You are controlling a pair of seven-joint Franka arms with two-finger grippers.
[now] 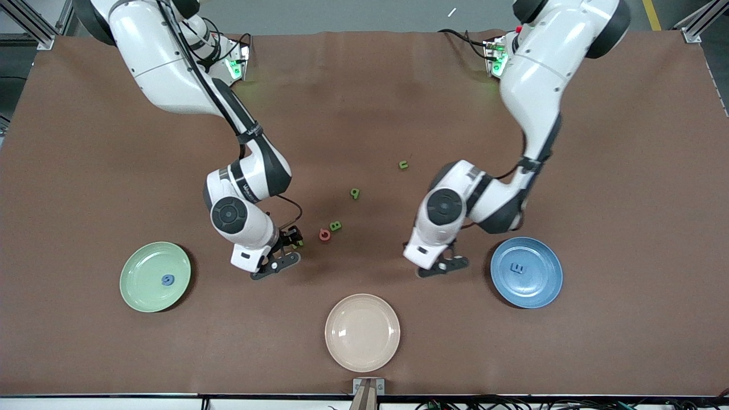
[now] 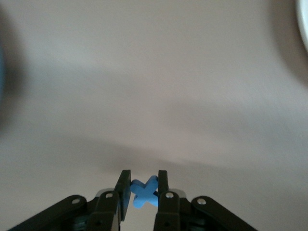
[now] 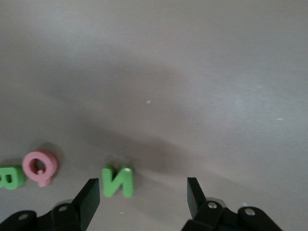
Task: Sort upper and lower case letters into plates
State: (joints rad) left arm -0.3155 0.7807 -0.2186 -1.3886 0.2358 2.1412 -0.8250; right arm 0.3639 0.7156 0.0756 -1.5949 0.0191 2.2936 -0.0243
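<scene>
My left gripper [image 2: 144,185] is shut on a small blue letter x [image 2: 144,193], low over the mat beside the blue plate [image 1: 544,290], which holds a blue E [image 1: 517,268]. My right gripper [image 3: 143,183] stands open just short of a green N [image 3: 118,181], low over the mat; the N [image 1: 299,244] lies close to its fingers. A red Q [image 1: 324,234] and a green B [image 1: 336,226] lie side by side toward the table's middle. Two more green letters [image 1: 355,193] [image 1: 403,165] lie farther from the front camera. The pale green plate [image 1: 142,290] holds a blue letter [image 1: 168,279].
A cream-beige plate [image 1: 362,332] lies nearest the front camera, between the two coloured plates. Both arms reach down toward the table's middle. Brown mat covers the whole table, with wide bare stretches at both ends.
</scene>
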